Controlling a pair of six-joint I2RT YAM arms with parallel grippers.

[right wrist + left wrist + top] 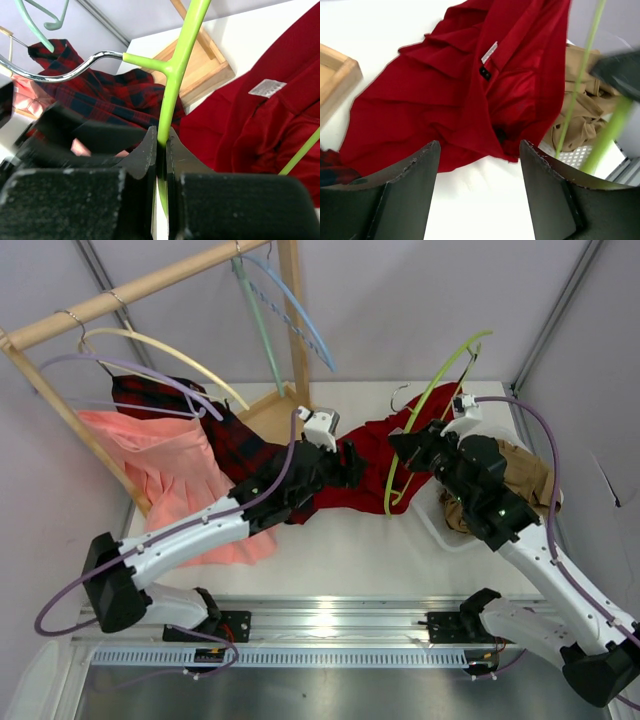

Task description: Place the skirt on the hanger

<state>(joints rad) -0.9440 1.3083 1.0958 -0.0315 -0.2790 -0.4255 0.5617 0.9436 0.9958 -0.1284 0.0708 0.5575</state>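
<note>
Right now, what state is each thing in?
skirt: crumpled on the table, ungripped
hanger: tilted upright, clamped
left gripper: open, empty, above the skirt
right gripper: shut on the hanger
plaid skirt: hanging on rack
pink skirt: hanging on rack
blue hanger: hanging empty

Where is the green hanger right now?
In the overhead view the hanger sits right of centre, pinched in the right gripper, at the red skirt's right edge, with tan clothes further right.
</note>
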